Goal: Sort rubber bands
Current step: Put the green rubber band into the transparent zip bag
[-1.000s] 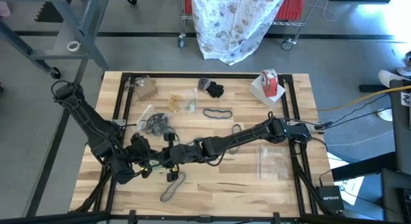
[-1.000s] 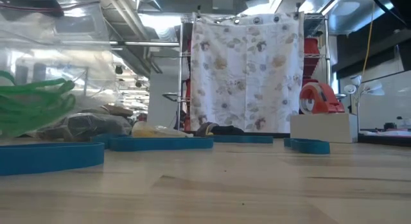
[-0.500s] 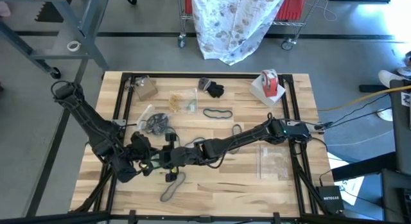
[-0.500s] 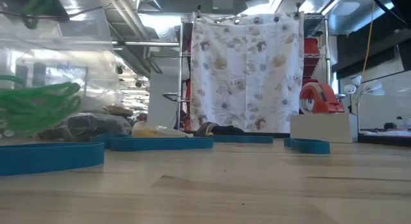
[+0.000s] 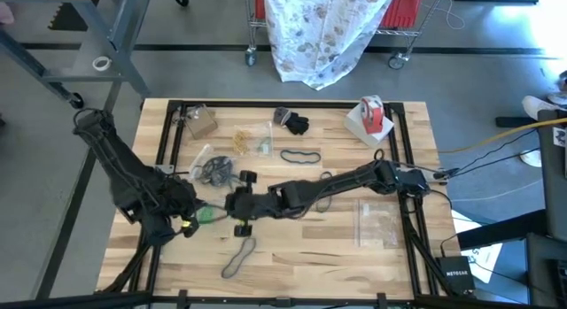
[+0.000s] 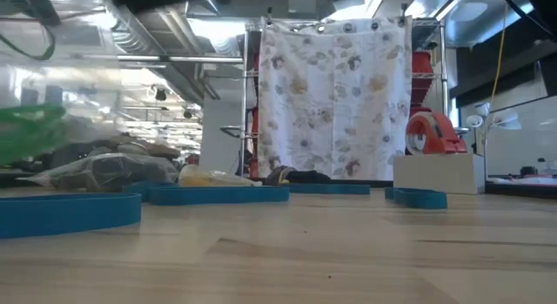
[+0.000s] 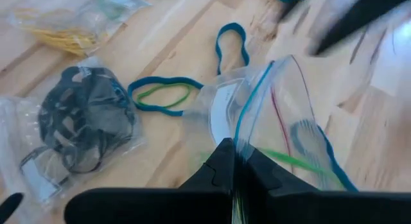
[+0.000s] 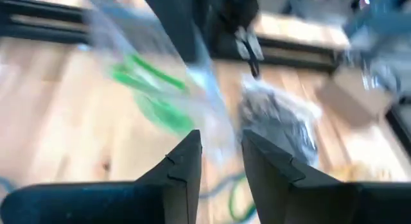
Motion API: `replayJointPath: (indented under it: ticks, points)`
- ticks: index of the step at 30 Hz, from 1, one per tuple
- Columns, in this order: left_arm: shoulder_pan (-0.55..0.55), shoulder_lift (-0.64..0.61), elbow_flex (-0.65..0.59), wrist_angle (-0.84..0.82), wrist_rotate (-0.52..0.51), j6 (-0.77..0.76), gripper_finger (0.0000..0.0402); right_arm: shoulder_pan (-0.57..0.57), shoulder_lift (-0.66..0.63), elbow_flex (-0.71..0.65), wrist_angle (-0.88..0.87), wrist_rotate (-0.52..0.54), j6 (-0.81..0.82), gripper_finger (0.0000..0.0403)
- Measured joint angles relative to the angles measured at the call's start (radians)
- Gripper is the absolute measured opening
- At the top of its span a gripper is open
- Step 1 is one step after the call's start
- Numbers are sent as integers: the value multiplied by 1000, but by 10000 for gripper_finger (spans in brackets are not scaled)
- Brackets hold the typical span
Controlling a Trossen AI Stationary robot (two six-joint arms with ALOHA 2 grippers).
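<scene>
Left gripper [image 5: 188, 222], near the table's [image 5: 301, 256] front-left: fingers pressed together on the rim of a clear plastic bag [image 7: 273, 115]. Green rubber bands [image 5: 205, 215] show inside that bag.

Just beyond it, a second bag of black bands [image 5: 213, 170] lies flat on the wood. Loose on the table by it, a teal band with a green one inside its loop [image 7: 162, 95], seen from the left wrist. Another loose band [image 5: 237, 257] near the front edge.

Right gripper [image 5: 241, 203], reached across to left of centre, just beside the held bag: fingers parted, nothing between them; bag and green bands in front of it in the right wrist view.

Farther back: tan bands in a bag [image 5: 252, 138], a dark loop [image 5: 300, 156], a black bunch [image 5: 292, 122].

Back right: red-and-white tape roll [image 5: 371, 115].
</scene>
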Motion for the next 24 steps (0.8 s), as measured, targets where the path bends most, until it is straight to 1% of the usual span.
replayJointPath:
  ticks: [3, 7, 10, 12, 17, 21, 24]
  points:
    - [-19, -41, 10, -28, 0, 6, 0, -29, 7, -46, -10, -33, 64, 105]
    - [-31, -72, 10, -69, 2, -4, 0, -61, 47, -110, 24, -150, 103, 105]
    - [-33, -75, 10, -75, 1, 4, 0, -85, 81, -158, 70, -205, 115, 105]
    - [-33, -75, 10, -74, 3, 5, 0, -104, 101, -178, 83, -224, 116, 105]
    - [-33, -75, 10, -64, 4, 7, 0, -150, 156, -190, 96, -229, 116, 105]
    - [-32, -75, 10, -64, 4, 10, 0, -181, 186, -190, 107, -307, 116, 105]
    - [-32, -75, 10, -64, 4, 6, 0, -184, 193, -190, 100, -317, 115, 104]
